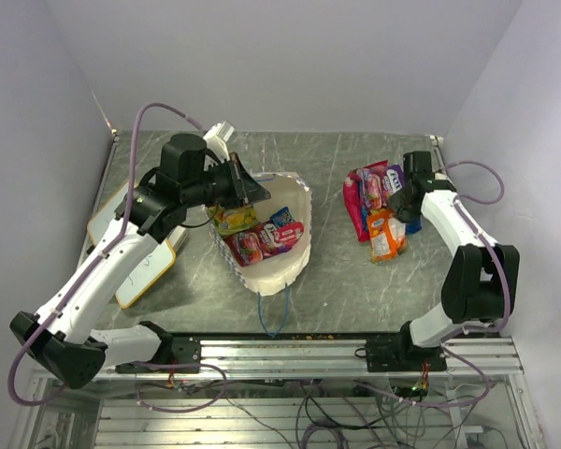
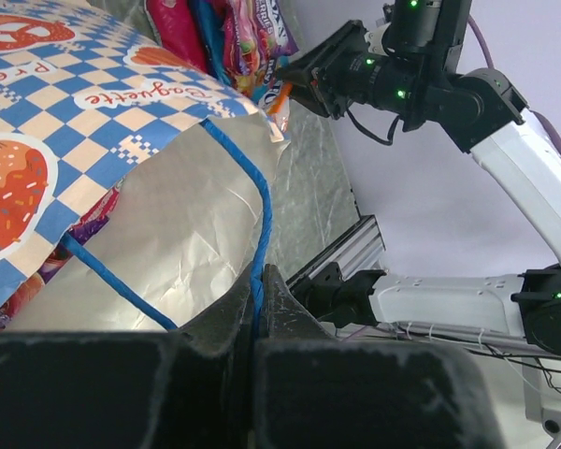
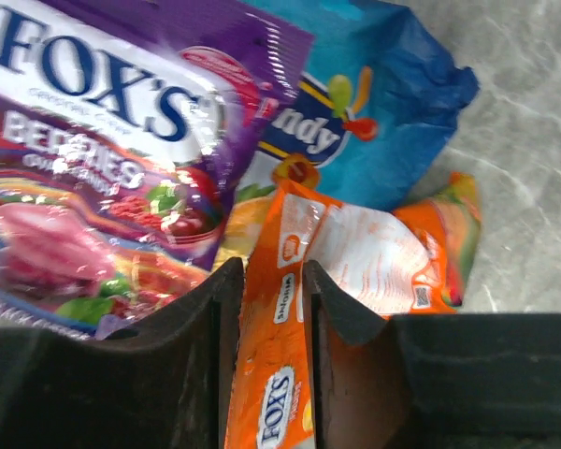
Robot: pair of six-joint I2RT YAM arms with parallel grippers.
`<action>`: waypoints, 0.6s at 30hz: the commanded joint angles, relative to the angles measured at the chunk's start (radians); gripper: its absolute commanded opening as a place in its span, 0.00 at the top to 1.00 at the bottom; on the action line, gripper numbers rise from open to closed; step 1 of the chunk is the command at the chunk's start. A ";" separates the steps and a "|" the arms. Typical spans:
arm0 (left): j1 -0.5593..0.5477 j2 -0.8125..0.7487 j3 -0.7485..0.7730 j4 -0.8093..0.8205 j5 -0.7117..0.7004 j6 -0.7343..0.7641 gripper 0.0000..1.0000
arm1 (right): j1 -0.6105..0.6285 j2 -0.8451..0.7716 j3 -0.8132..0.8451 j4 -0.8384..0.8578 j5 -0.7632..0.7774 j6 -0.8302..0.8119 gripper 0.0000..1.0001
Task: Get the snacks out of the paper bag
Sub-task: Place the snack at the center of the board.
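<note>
The paper bag (image 1: 285, 269) lies open-mouthed on the table left of centre, with several snacks (image 1: 262, 238) inside it. My left gripper (image 1: 252, 192) is at the bag's far rim, shut on its blue cord handle (image 2: 262, 210), holding the mouth up. In the left wrist view the cord runs straight between my left gripper (image 2: 259, 281)'s jaws, beside the bag's checkered wall (image 2: 93, 103). At the right lies a pile of snacks (image 1: 374, 198). My right gripper (image 1: 398, 213) hovers there, jaws slightly apart. An orange packet (image 3: 355, 253) lies under my right gripper (image 3: 271, 281), beside a purple packet (image 3: 103, 140) and a blue packet (image 3: 383, 103).
A yellow-edged whiteboard (image 1: 136, 248) lies at the left under my left arm. The bag's other blue handle (image 1: 277, 313) hangs toward the metal rail (image 1: 355, 351) at the near edge. Grey walls close in on three sides.
</note>
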 commanded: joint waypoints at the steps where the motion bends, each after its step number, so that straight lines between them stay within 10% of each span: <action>1: -0.004 -0.048 0.003 0.019 0.018 0.026 0.93 | -0.021 -0.076 0.017 0.112 -0.114 -0.046 0.59; 6: -0.004 -0.081 -0.024 0.053 0.027 0.024 0.93 | -0.021 -0.225 -0.009 0.093 -0.142 -0.209 0.25; 12: -0.004 -0.110 -0.082 0.119 0.034 -0.040 0.93 | 0.031 -0.375 -0.065 0.254 -0.374 -0.488 0.18; 18: -0.004 -0.111 -0.058 0.078 -0.017 -0.014 0.93 | 0.366 -0.586 -0.219 0.544 -0.608 -0.733 0.20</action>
